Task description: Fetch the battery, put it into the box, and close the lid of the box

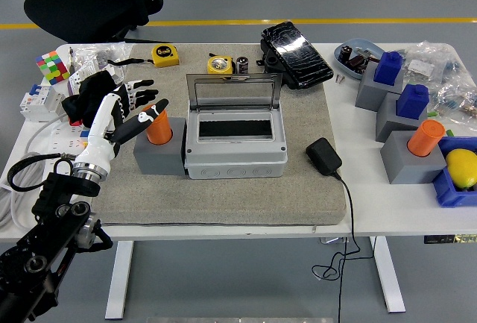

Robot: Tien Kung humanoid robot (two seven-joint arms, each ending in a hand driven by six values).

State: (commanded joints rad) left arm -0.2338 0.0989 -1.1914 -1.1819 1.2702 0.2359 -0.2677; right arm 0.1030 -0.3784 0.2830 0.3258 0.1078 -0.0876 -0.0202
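Note:
The grey box [235, 160] stands in the middle of the grey mat, and its clear lid [233, 92] is raised upright at the back. The inside is dark and looks empty. The battery [242, 66], a small dark cylinder, lies behind the box next to a yellow tape measure [218, 64]. My left hand [138, 110] hovers left of the box with its fingers spread and holds nothing. Its thumb is close to an orange cylinder [157, 127] that stands in a grey holder [159, 157]. My right arm is out of view.
A black pack [296, 53] lies behind the box on the right and a black adapter [323, 156] with its cable lies to the box's right. Grey blocks with blue and orange pieces [406, 118] stand at the right. A second tape measure [165, 55], a Rubik's cube [51, 66] and cables lie at the left.

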